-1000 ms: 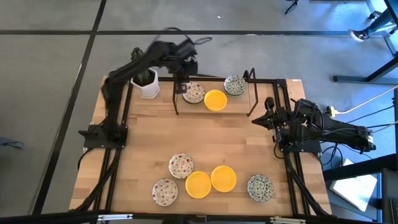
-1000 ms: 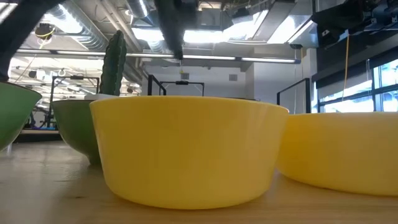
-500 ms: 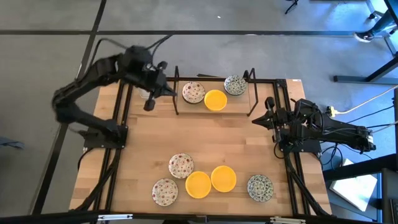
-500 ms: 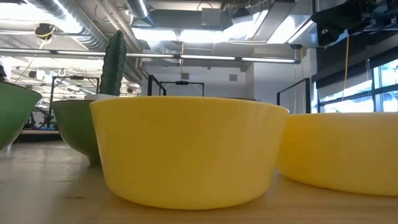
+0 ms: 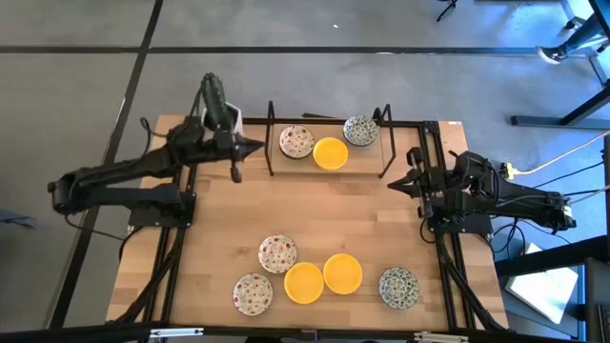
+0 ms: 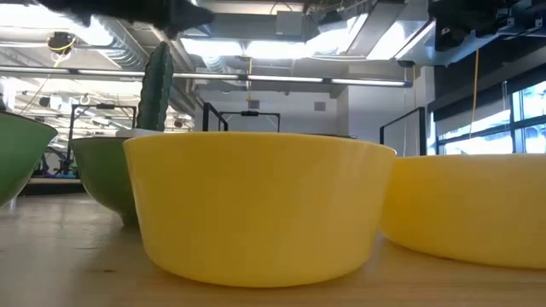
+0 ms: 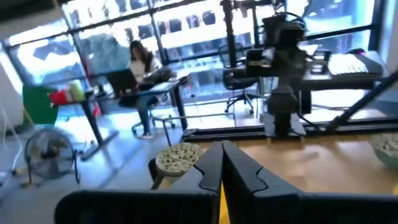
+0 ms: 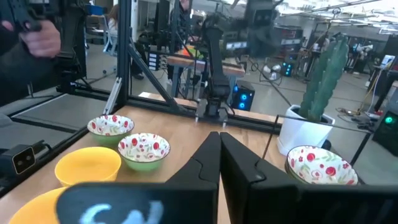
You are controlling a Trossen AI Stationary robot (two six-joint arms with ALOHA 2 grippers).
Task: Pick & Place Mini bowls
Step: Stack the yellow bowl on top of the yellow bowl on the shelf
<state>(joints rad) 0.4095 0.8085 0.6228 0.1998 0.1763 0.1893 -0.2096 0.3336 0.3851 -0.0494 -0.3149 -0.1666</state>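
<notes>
Your left claw [image 5: 236, 174] is clenched and empty, upper left of frame; three mini bowls [image 5: 329, 152] sit top centre, five bowls [image 5: 304, 282] wait at the bottom. Next: reach down, open, grab one. Right claw [image 5: 391, 184] is parked, clenched.

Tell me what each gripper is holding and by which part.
Nothing. The left gripper and the right gripper are both shut and empty, above the bare table.
</notes>
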